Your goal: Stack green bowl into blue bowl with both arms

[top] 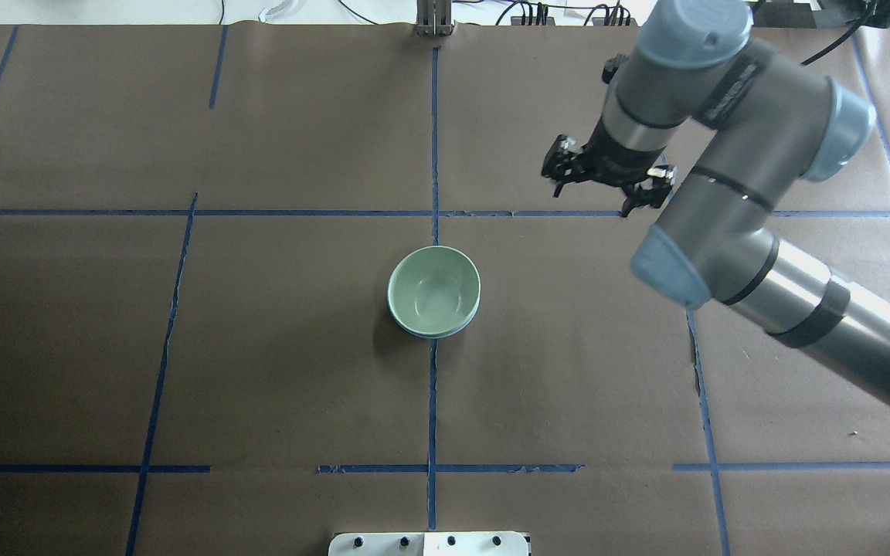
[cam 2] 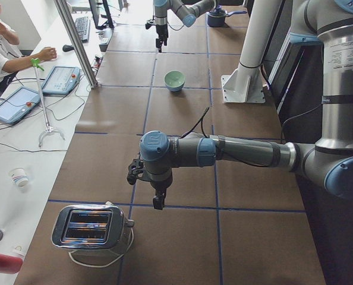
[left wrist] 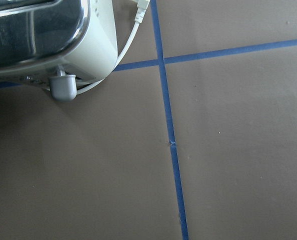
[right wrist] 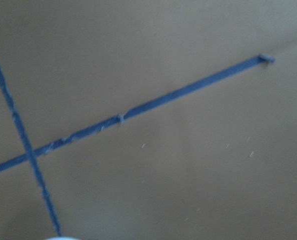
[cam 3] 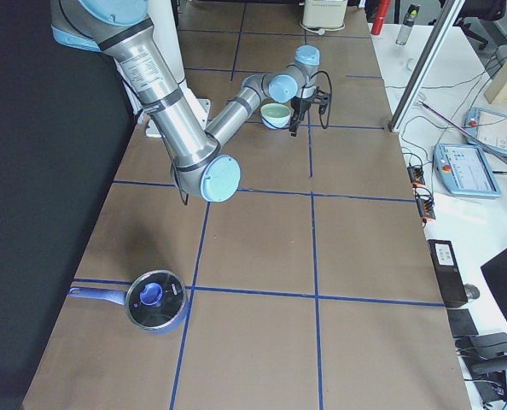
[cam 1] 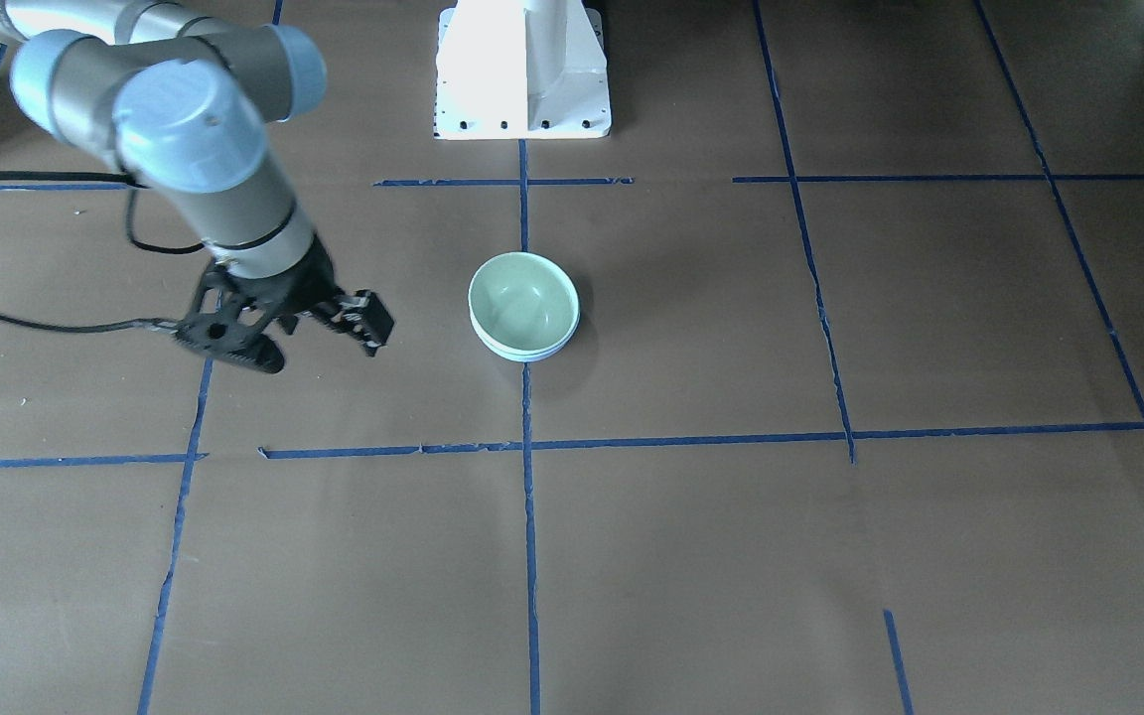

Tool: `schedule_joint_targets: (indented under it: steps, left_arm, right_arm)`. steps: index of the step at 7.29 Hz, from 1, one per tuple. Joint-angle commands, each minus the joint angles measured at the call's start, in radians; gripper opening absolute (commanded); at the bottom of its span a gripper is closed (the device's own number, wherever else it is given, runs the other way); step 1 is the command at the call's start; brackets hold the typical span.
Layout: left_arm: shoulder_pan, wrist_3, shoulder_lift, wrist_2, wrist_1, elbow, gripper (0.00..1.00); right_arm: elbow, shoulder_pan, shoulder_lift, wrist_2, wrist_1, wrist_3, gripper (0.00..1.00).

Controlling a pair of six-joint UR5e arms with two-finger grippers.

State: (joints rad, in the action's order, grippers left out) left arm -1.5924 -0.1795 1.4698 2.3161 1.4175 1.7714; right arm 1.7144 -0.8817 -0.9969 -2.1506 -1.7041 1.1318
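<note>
Green in blue: the green bowl (top: 433, 289) sits nested inside the blue bowl (cam 1: 522, 354) at the centre of the table (top: 259, 347). From overhead I see the right end effector (top: 592, 199) at two o'clock of them, well apart, fingers spread and empty. The left end effector (cam 2: 158, 199) hovers empty near the toaster, though I cannot tell whether it stands open or closed.

The right gripper (cam 3: 297, 126) hangs beside the green bowl (cam 3: 276, 114), pot (cam 3: 155, 300) well apart

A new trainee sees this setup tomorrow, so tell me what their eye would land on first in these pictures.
First, the green bowl nested inside the blue bowl at the centre of the table. Next, the right tool, open and empty, held off to one side of the stack. Far off at the table's left end, the left tool hovers by a chrome toaster.
</note>
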Motion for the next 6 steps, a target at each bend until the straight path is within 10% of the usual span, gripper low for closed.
schedule_joint_targets:
  steps: [1,6]
  left_arm:
    - [-0.001,0.003,-0.023,-0.023,-0.009,-0.006,1.0]
    - [0.006,-0.002,-0.022,-0.012,-0.005,0.006,1.0]
  right_arm:
    - [-0.001,-0.252,-0.165,-0.125,-0.035,-0.502,1.0]
    - [0.085,-0.598,-0.659,-0.133,-0.019,-1.211,1.0]
